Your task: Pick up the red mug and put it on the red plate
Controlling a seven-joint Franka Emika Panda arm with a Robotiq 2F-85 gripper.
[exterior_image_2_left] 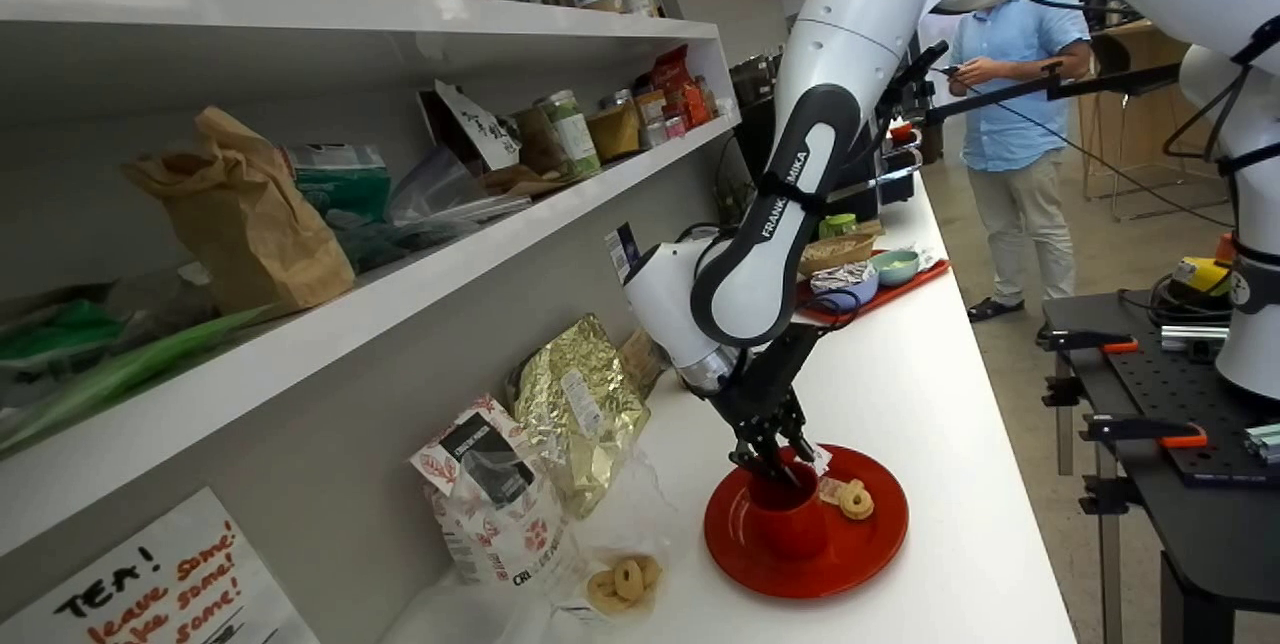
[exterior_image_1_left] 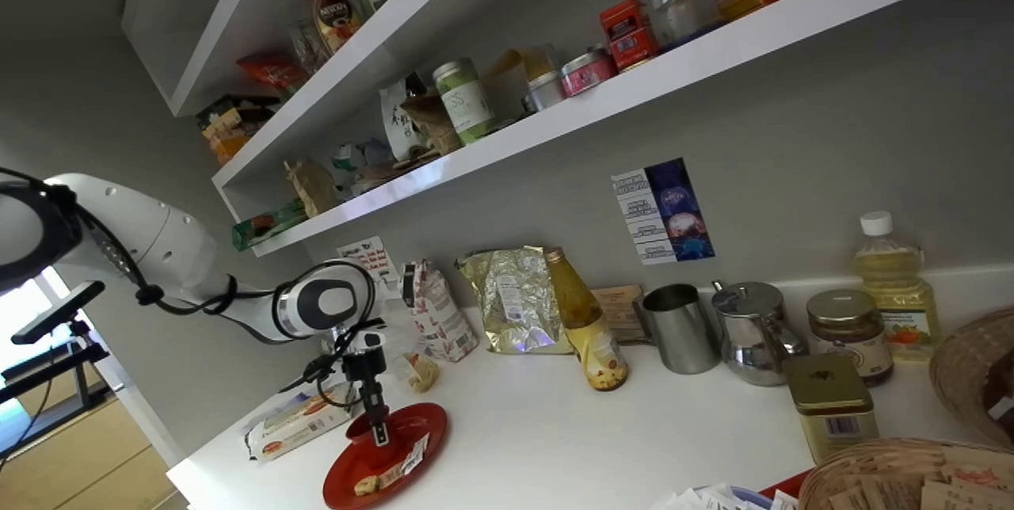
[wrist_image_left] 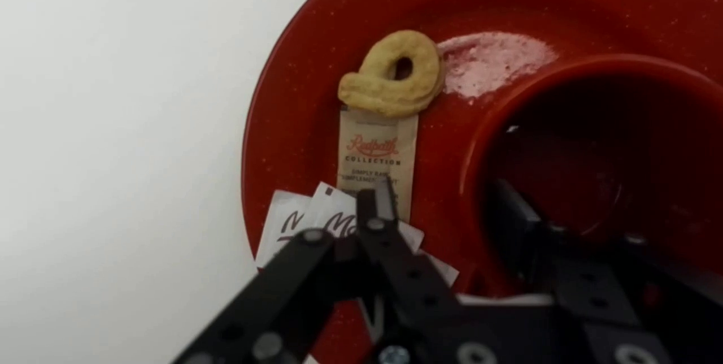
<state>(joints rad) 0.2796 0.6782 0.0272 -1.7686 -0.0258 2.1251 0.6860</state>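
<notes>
The red mug [exterior_image_2_left: 793,531] stands upright on the red plate [exterior_image_2_left: 868,564], off the plate's middle; in an exterior view it is partly hidden behind my gripper [exterior_image_1_left: 379,432]. In the wrist view I look down into the mug [wrist_image_left: 570,166], on the right side of the plate [wrist_image_left: 305,104]. My gripper [wrist_image_left: 446,191] is open around the mug's near wall. One finger is inside the mug and the other is outside, above the packets. Both fingers look apart from the wall.
A ring-shaped biscuit [wrist_image_left: 395,73], a Redpath packet [wrist_image_left: 377,143] and white packets [wrist_image_left: 288,222] lie on the plate. A bag of biscuits [exterior_image_2_left: 625,584], a flour bag [exterior_image_2_left: 500,494] and a gold foil bag [exterior_image_2_left: 580,414] stand by the wall. A shelf [exterior_image_1_left: 475,169] runs above.
</notes>
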